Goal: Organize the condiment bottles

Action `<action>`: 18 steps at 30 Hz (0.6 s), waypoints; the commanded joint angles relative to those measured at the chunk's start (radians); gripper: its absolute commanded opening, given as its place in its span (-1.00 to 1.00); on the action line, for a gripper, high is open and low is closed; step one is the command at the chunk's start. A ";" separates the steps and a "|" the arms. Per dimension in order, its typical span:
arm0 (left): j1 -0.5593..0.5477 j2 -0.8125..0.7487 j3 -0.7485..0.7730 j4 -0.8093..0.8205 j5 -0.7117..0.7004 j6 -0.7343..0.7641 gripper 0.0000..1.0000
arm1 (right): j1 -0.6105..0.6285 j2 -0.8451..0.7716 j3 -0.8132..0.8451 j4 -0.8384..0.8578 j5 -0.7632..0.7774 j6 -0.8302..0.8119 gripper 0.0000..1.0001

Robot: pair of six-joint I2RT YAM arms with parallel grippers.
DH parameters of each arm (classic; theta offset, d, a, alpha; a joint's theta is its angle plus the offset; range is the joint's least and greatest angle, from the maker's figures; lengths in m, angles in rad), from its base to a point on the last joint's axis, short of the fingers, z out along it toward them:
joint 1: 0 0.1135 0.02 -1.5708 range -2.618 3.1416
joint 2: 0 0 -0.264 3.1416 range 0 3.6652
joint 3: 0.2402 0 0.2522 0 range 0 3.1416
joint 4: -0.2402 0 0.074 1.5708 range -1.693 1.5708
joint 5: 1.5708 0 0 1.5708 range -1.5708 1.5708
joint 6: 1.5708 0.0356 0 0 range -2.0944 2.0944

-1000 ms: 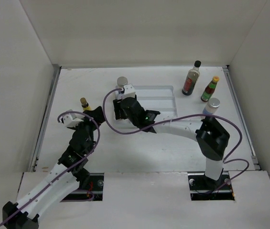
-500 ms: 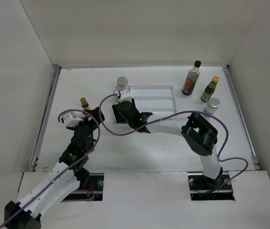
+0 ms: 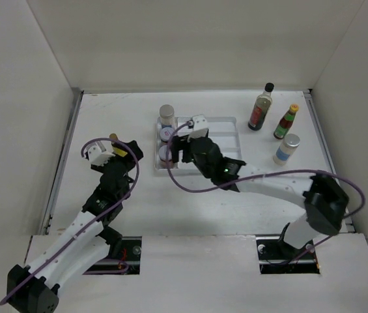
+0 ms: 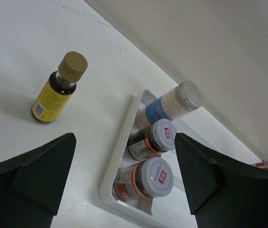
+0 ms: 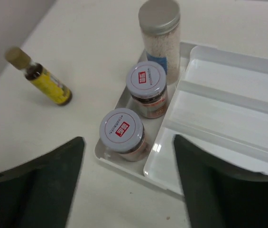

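Observation:
The white divided tray holds a silver-capped shaker and two red-labelled jars in its left compartment. My right gripper hovers open and empty just above the nearer jar; the farther jar and the shaker stand behind it. My left gripper is open and empty beside the tiny brown yellow-labelled bottle, which stands left of the tray. The tall dark bottle, the green bottle and a second shaker stand at the right.
White walls close in the table at the back and both sides. The tray's middle and right compartments hold nothing. Purple cables loop off both arms over the table's middle.
My right gripper has drawn back to the right off the tray's left compartment, uncovering the two jars; its elbow swung right. My left gripper has moved a little farther, up to the tiny bottle.

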 commanded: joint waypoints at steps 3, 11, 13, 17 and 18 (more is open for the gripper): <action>0.039 0.111 0.126 0.026 -0.032 0.059 0.60 | -0.065 -0.319 -0.235 0.133 0.001 0.011 -0.21; 0.186 0.339 0.296 -0.068 -0.049 0.131 0.23 | -0.159 -0.619 -0.532 0.203 -0.049 0.065 0.08; 0.203 0.387 0.359 -0.101 -0.049 0.162 0.29 | -0.192 -0.653 -0.583 0.238 -0.078 0.085 0.46; 0.214 0.444 0.467 -0.162 -0.060 0.185 0.35 | -0.220 -0.673 -0.609 0.254 -0.158 0.152 0.73; 0.217 0.465 0.493 -0.185 -0.064 0.193 0.35 | -0.220 -0.661 -0.609 0.259 -0.169 0.157 0.75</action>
